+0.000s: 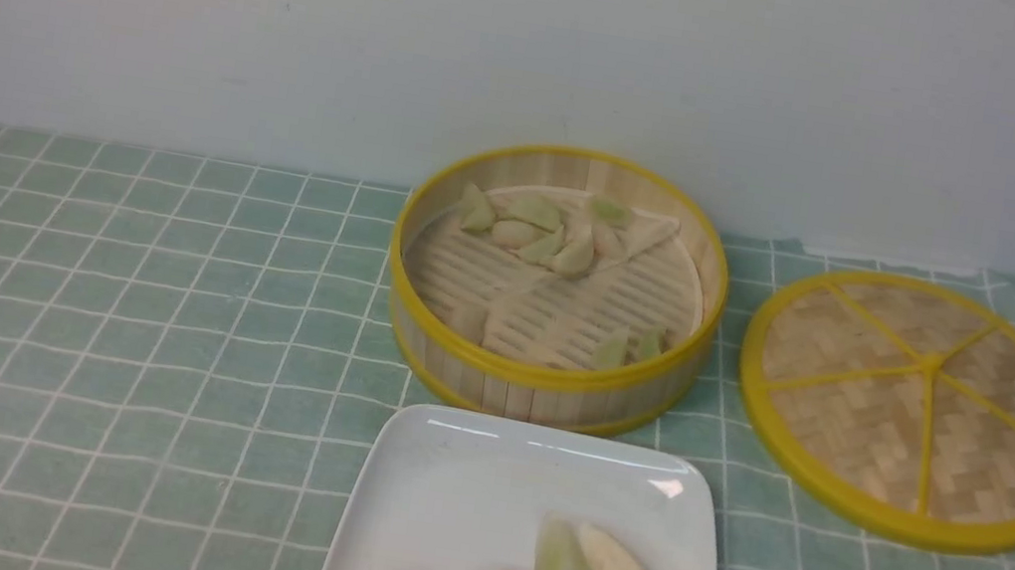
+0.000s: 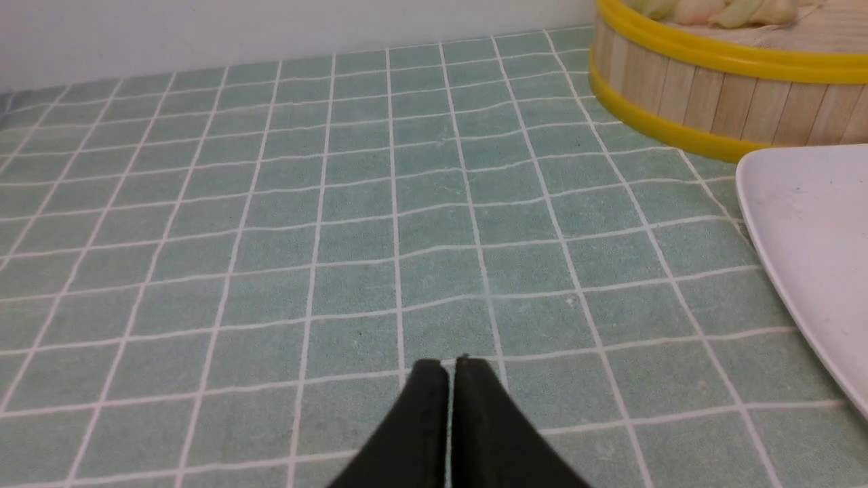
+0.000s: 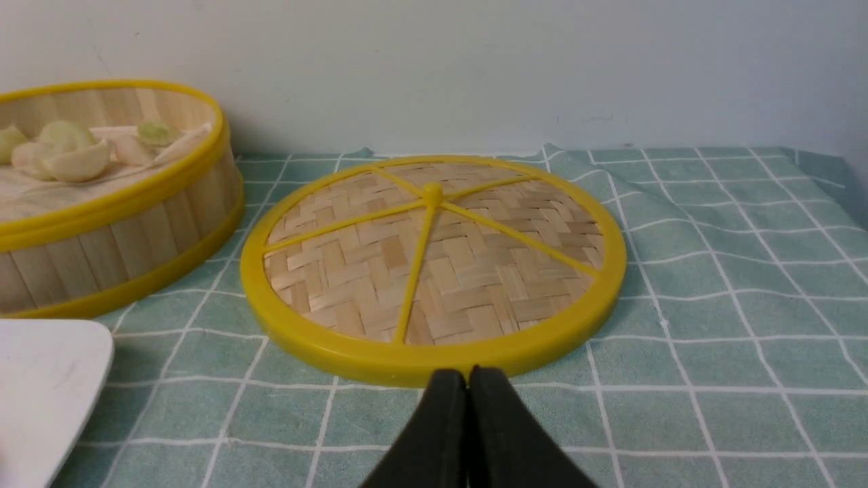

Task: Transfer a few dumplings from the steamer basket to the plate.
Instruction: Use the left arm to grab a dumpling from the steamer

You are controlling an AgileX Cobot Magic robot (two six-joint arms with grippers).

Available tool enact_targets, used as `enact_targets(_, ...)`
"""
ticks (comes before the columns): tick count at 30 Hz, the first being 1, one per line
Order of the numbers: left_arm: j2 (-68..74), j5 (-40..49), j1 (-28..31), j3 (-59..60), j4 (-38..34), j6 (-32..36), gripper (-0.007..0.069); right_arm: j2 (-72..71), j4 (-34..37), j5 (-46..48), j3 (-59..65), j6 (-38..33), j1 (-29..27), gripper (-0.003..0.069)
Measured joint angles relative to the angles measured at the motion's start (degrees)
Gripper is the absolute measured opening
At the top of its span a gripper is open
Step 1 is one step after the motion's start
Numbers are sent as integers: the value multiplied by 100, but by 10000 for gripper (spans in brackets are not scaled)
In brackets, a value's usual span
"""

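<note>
The round bamboo-slat steamer basket with yellow rims (image 1: 542, 393) stands at the far middle of the tabletop (image 1: 110, 316), which is covered with a pale green checked cloth (image 1: 143, 432). A cluster of small pale green and cream wedge-shaped dumplings (image 1: 536, 229) lies by its far wall, and two more green ones sit by the near wall. Just in front of the basket is the white glossy square plate (image 1: 457, 489); whether the two touch cannot be told. The plate carries four dumplings: a green and a cream one touching side by side, another green one nearer the front, and a cream one at the picture's lower edge. A flat woven bamboo disc with yellow spokes (image 1: 917, 407) lies to the right of the basket, apart from it.

The left tool (image 2: 451, 366) has its black fingers pressed together, empty, over bare cloth, well apart from the plate's edge and the basket's wall. The right tool (image 3: 468, 376) is likewise pressed together and empty, its tips just before the disc's yellow rim, with the basket and a plate corner farther off.
</note>
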Motion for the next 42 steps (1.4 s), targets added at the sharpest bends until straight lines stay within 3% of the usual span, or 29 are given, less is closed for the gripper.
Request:
enact_targets(7,0,-883,0,11,-1198,-699,-6,0,38,-6,0,7,0,-13)
enact_targets(12,0,-2107,0,11,-2087,-785,-6,0,1323,-828,30,852,6,-13)
enact_targets(16,0,-3747,0,-75,-2590,-1015,-6,0,2570,-1683,30,1490,6,-13)
enact_targets(19,0,-3777,0,-585,-2546,-1084,-6,0,2807,-1884,30,1581,6,-13)
enact_targets(22,406,-2837,0,-1700,-2138,-1068,-6,0,2997,-2123,30,1698,6,-13)
enact_targets(25,1678,-603,0,-3302,-1538,-931,-6,0,2992,-1760,-156,1754,11,-13)
enact_targets(26,1770,-603,0,-3302,-1514,-931,-6,0,2959,-1697,-193,1745,11,-13)
enact_targets(27,2452,538,0,-3920,-1406,-768,-6,6,2832,-1233,-567,1681,12,-13)
enact_targets(29,3645,1834,0,-4771,-1369,-459,-6,216,2530,-83,-1436,1270,17,-13)
enact_targets(32,4936,3028,0,-5622,-1380,184,-6,970,2349,1370,-2677,456,17,-13)
enact_targets(39,7620,3656,0,-7106,-1908,1597,-6,3200,2401,4525,-5076,-1208,17,-13)
enact_targets(42,8424,3885,-23,-7774,-2216,2051,-6,3664,2434,4934,-5437,-1550,17,-13)
